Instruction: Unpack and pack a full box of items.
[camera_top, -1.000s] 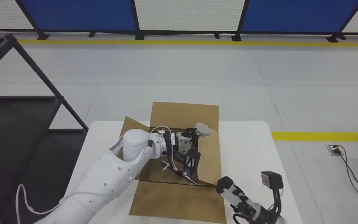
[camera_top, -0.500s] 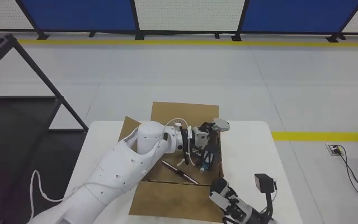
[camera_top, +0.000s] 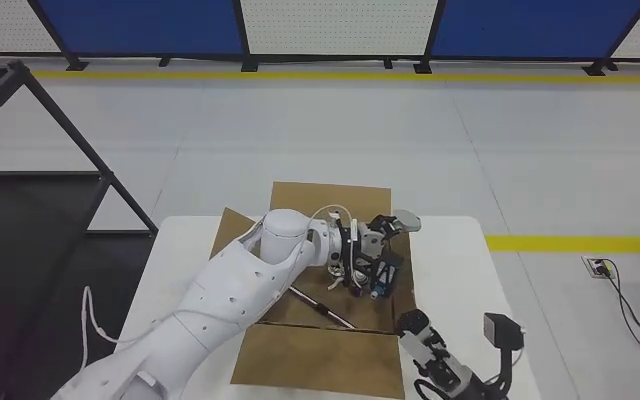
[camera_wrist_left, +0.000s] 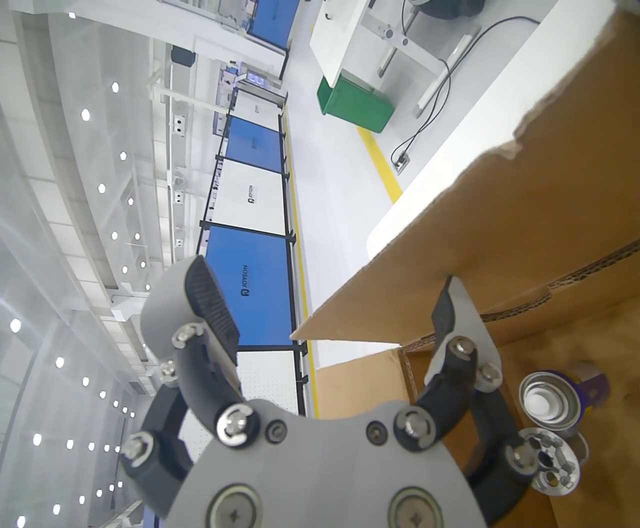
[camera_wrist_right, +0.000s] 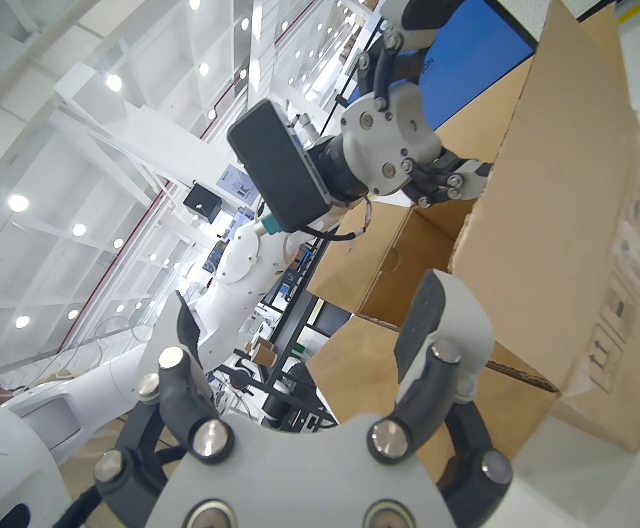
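Top view first: the cardboard box (camera_top: 330, 205) sits with its flaps open on the white surface (camera_top: 180, 260), and the left arm is stretched right across it. The left hand (camera_top: 388, 250) is at the box's right wall, jaws wide, holding nothing. A thin dark stick (camera_top: 320, 306) lies slanted on the box floor, just beside that arm. The right hand (camera_top: 412, 325) hangs near the box's front right corner, outside it. At the back there's a row of blue panels (camera_top: 140, 25), and a black rack (camera_top: 60, 130) stands off to the left of the surface.

Left wrist view: the left hand is spread wide and the box's wall runs between its two fingers, one outside and one inside. Can't tell if either pad actually touches the cardboard. Down in the box there's a can (camera_wrist_left: 560, 395) with a metal rim and a blue-purple body; its print is too small to make out. The panels have a logo printed sideways on them. Out on the floor are a green bin (camera_wrist_left: 357, 102) and a yellow line (camera_wrist_left: 380, 165).

Right wrist view: the right hand is wide open too, nothing in it, with the box's outer side close in front. That side carries a printed label (camera_wrist_right: 610, 320) with little arrow-type handling symbols. The left hand shows farther off at the box's top edge, with a black camera block (camera_wrist_right: 280, 165) on its wrist.
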